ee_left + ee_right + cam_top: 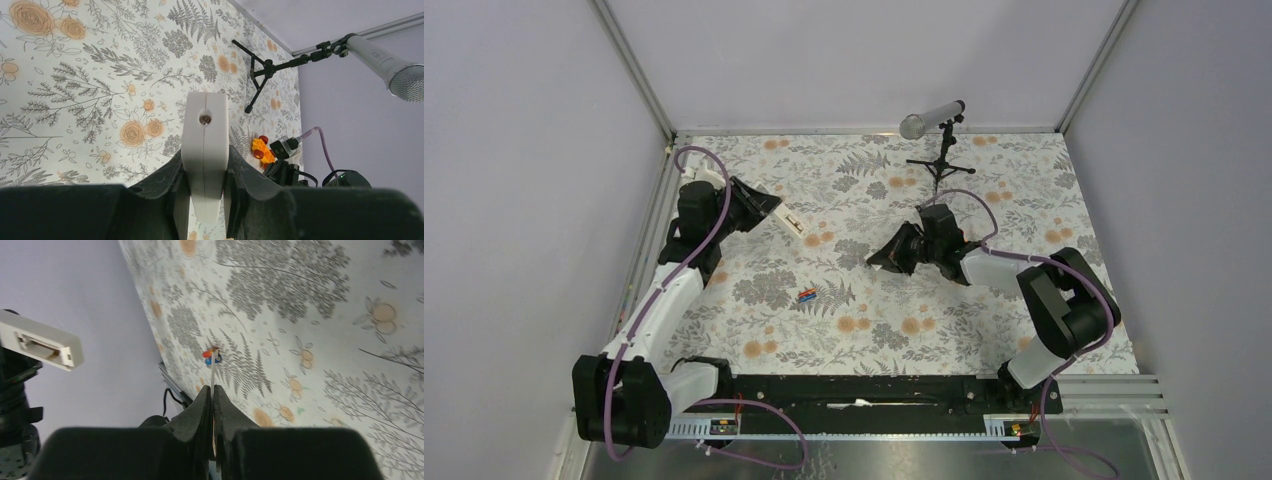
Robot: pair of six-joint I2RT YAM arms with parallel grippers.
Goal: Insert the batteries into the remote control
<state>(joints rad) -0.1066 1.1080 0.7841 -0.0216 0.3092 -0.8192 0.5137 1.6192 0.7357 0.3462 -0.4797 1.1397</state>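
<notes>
1. The microphone (932, 118) on its stand rises at the far edge, just beyond the right arm. A backward swing of that arm could knock it over.
2. The remote control (205, 130) is held off the table at the far left. The left gripper (206, 165) is clenched on one end, and the rest of the bar juts toward the centre. Because only that end is gripped, pressing a cell in could lever the remote round in the jaws.
3. The orange toy car (261, 149) sits beside the right arm and could be nudged by a low move.
4. The right gripper (212, 395) is pinched shut on a thin white cover piece (213, 367), seen edge-on. It cannot pick anything else up until that is set down, and dropping the piece carelessly could scatter the cells.
5. The batteries (807, 295) lie together on the cloth near the centre, nearer than both grippers. They are round and touching, so pinching one may send the other rolling.
</notes>
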